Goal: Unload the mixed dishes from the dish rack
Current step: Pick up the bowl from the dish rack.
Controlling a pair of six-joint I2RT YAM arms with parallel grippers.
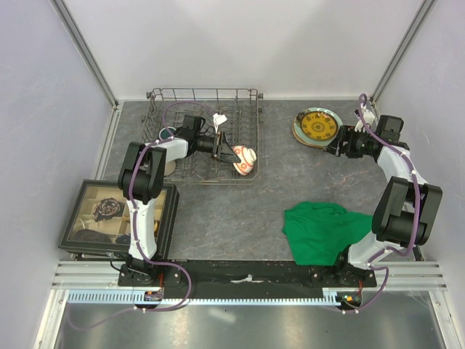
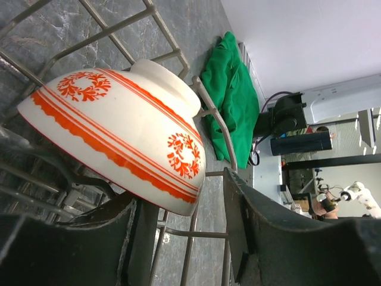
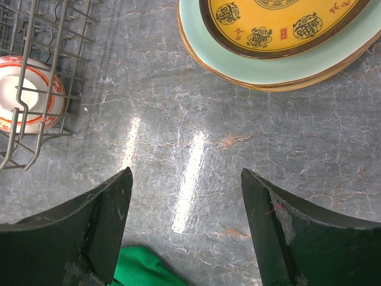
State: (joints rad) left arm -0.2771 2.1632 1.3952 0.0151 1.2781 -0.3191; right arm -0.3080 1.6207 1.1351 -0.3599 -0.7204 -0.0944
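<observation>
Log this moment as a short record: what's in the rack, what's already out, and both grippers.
dish rack: red-and-white bowl lies tilted against the wires at its near right corner
unloaded: yellow-patterned plate stacked on pale mint-green plate, on the table right of the rack
left gripper: open, inside the rack, pointed at the bowl, not closed on it
right gripper: open, empty, above bare table near the plates
green cloth: crumpled on the table near the right arm's base

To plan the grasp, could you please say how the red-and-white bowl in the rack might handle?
The bowl looks glossy, likely glazed ceramic: rigid, slippery, chippable. It leans tilted against the dish rack wires, so it may roll or snag when lifted.
</observation>
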